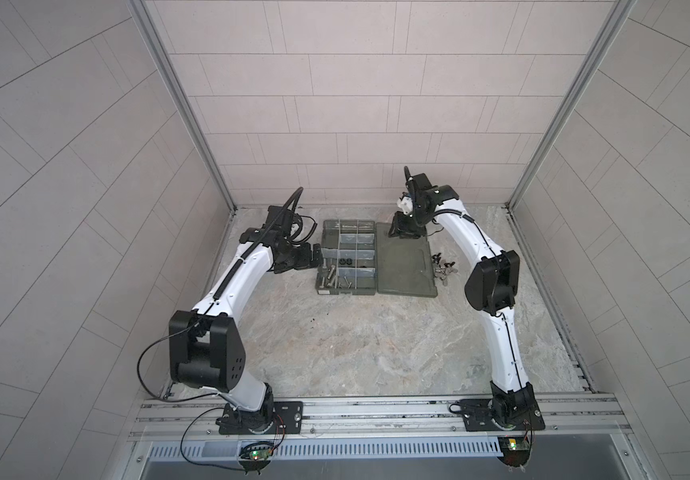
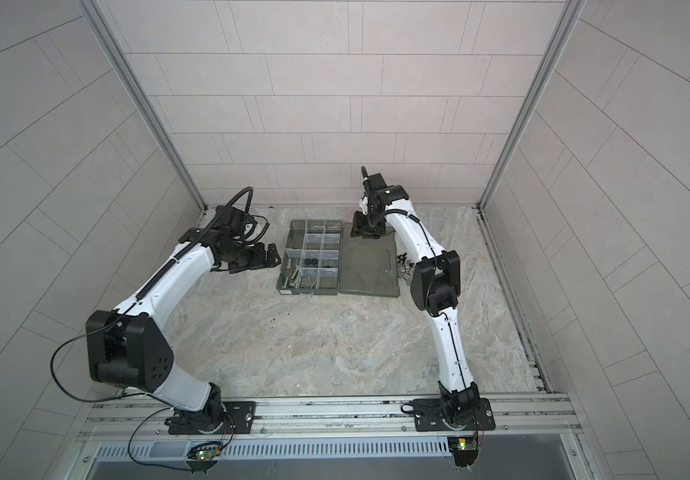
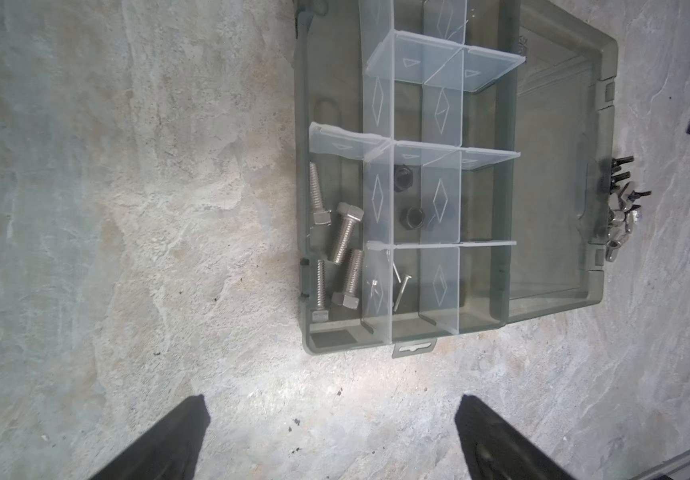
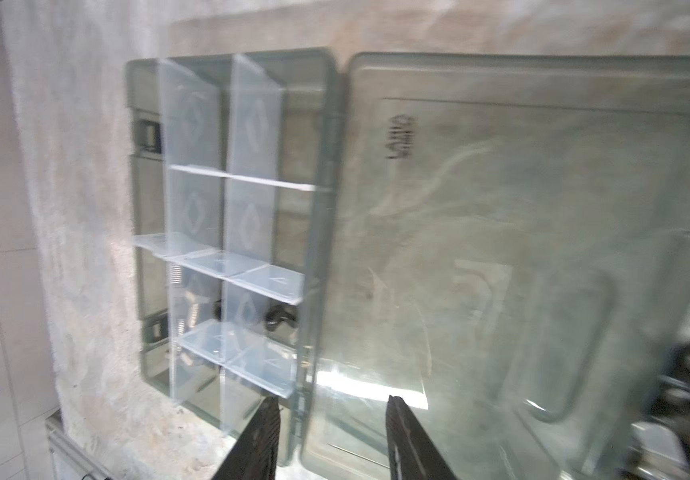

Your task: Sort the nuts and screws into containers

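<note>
Tapered black left pincer [image 3: 332, 400]; threaded silver screws [image 3: 345, 237].

Both top views are evenly lit and sharp, the walls [image 1: 64, 166] straight toward the edges (tile lines don't curve). The right wrist view is blurred, with glare on the lid [image 4: 376, 386].

I see the screws [image 1: 328, 279] in the case's [image 1: 347, 293] near-left compartments, and the nuts [image 1: 346, 262] just behind the nearest ones. The lid [image 1: 405, 266] lies right of the case, with loose fasteners [image 1: 443, 272] further right.
</note>
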Controlling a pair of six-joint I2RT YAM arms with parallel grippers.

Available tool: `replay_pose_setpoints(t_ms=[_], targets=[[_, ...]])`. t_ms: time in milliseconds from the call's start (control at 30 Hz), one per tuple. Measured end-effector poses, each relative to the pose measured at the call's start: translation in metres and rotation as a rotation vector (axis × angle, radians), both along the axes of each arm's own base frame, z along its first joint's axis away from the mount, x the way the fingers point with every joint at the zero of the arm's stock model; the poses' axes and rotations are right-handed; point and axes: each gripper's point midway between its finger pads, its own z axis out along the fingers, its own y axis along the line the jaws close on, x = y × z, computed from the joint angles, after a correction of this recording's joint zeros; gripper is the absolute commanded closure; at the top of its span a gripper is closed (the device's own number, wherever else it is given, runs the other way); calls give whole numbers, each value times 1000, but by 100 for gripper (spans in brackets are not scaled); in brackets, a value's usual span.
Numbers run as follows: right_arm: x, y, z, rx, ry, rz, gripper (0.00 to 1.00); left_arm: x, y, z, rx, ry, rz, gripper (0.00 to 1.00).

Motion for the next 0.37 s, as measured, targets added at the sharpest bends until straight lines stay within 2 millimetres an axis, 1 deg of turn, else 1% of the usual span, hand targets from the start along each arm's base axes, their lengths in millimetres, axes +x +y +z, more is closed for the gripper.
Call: replay_pose_setpoints(t_ms=[67,133,167,233,300,367], targets=[[-2,-33,-10,-51,28,-53,58,8,-10,0,0,1,-25,0],[-6,-63,-25,-101,68,-105,59,14,-29,0,2,-2,-76,0],[-8,-75,-33,-122,87,-124,59,15,-39,1,4,-4,-104,0],[-14,-93,-47,-158,127,-153,59,17,-62,3,3,-13,-167,0],[-17,-104,-55,-183,148,-170,59,17,-80,4,1,-19,-215,0],[-18,-112,-59,-201,154,-184,61,17,-93,5,-5,-21,-245,0]])
